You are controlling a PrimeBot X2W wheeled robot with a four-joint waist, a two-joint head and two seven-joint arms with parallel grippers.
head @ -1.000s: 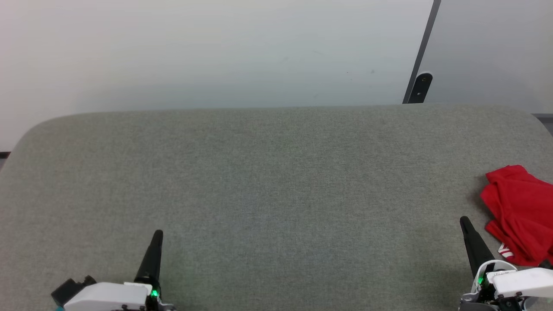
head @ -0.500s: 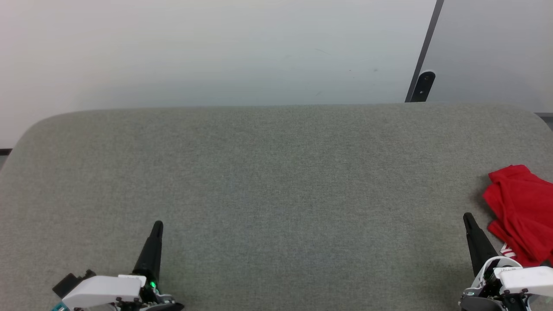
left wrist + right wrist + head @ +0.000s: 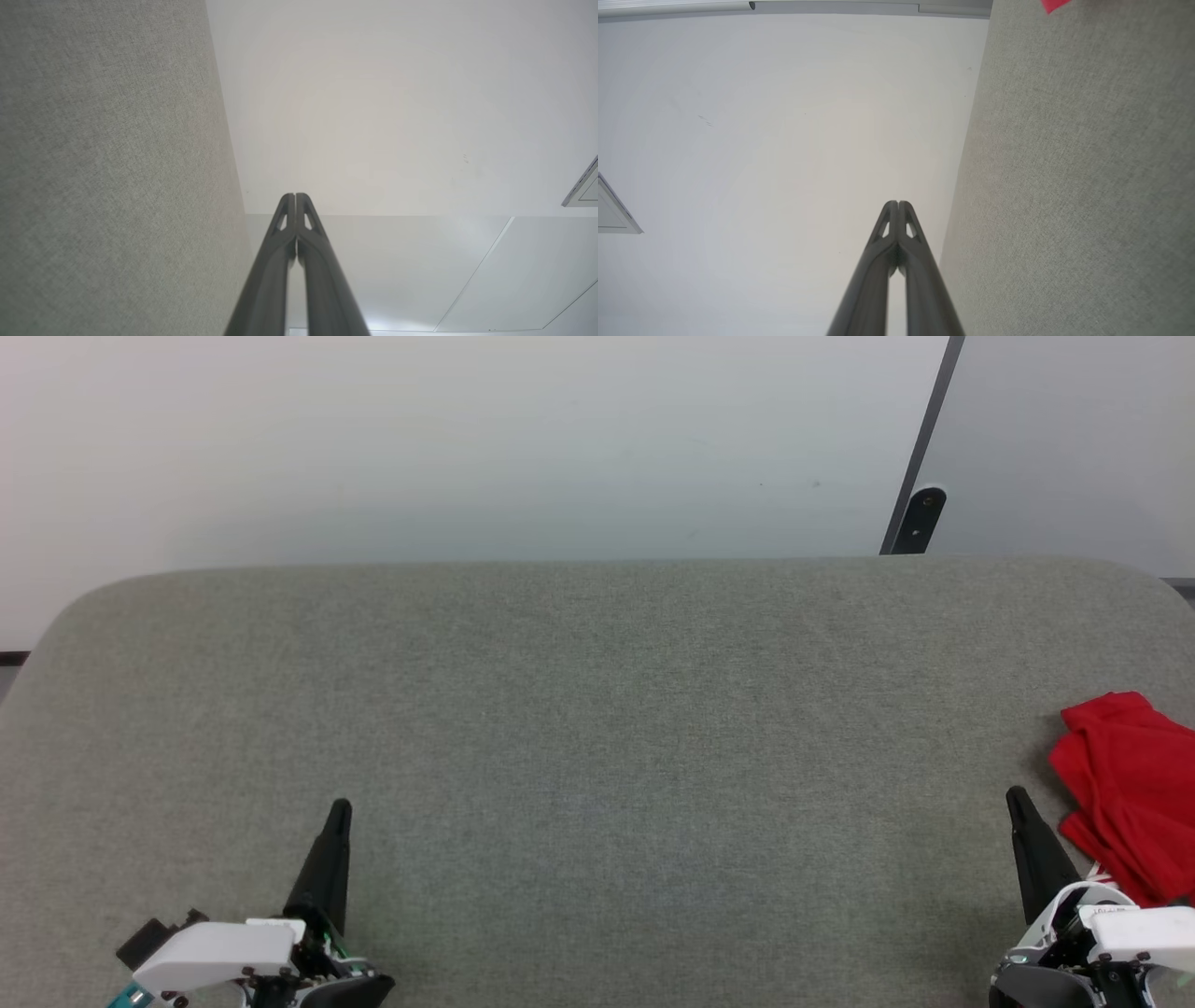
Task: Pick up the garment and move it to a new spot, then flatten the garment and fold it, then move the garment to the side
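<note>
The garment (image 3: 1134, 784), red with a bit of striped trim showing at its near edge, lies crumpled at the far right of the grey table (image 3: 597, 709), partly cut off by the head view's edge. A sliver of the garment (image 3: 1054, 4) peeks in at the top of the right wrist view. My right gripper (image 3: 1016, 798) is shut and empty, just left of the cloth, apart from it. At the lower left my left gripper (image 3: 340, 808) is shut with nothing in it. Both wrist views show the fingertips pressed together: the left gripper (image 3: 295, 196), the right gripper (image 3: 898, 203).
A pale wall (image 3: 467, 448) rises behind the table's far edge. A dark slanted post (image 3: 920, 476) with a black bracket stands at the back right. The felt tabletop spreads wide between the two grippers.
The head view has shifted slightly, so the garment sits further toward the right edge. Both grippers have edged a little up the picture. Both stay shut.
</note>
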